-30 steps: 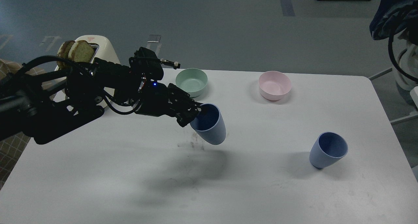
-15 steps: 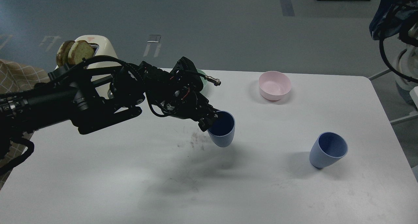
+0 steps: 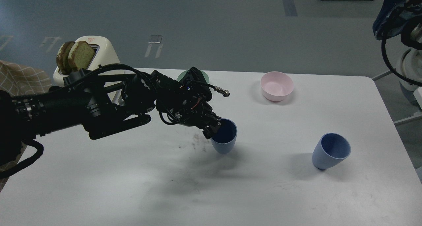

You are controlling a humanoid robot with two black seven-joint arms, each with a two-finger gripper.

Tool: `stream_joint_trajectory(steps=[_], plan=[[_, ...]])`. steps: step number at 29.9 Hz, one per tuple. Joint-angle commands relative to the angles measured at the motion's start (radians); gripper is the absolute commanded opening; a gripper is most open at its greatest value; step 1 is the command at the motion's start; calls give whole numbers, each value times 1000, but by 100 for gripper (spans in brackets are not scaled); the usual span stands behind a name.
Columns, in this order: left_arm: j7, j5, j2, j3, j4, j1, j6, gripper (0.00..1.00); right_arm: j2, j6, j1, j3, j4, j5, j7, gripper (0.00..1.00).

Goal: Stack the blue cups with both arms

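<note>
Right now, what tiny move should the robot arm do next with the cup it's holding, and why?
Probably lower the held cup the last bit and let go. The left gripper pinches its rim, it's upright, and its base looks at or just above the table. The other cup stands apart to the right, so stacking comes later.

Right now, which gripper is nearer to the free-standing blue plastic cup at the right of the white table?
Left. The left gripper holds the other blue cup, left of the free-standing blue plastic cup; the right gripper is not in view.
</note>
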Motion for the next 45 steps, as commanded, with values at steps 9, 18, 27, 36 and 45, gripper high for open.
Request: stream_joint_trajectory(steps=[9, 18, 27, 36, 45], plan=[[1, -11, -31, 0, 3, 5, 0, 43, -15, 0, -9, 0, 11, 2, 0, 100], [-4, -92, -8, -30, -14, -36, 0, 83, -45, 0, -18, 0, 21, 3, 0, 100], [2, -422, 89, -211, -11, -88, 0, 96, -162, 0, -111, -2, 162, 0, -1, 100], [27, -833, 160, -363, 110, -44, 0, 96, -459, 0, -323, 0, 416, -165, 2, 100], [28, -982, 161, -373, 161, -3, 21, 96, -616, 0, -544, 5, 577, -520, 5, 100]])
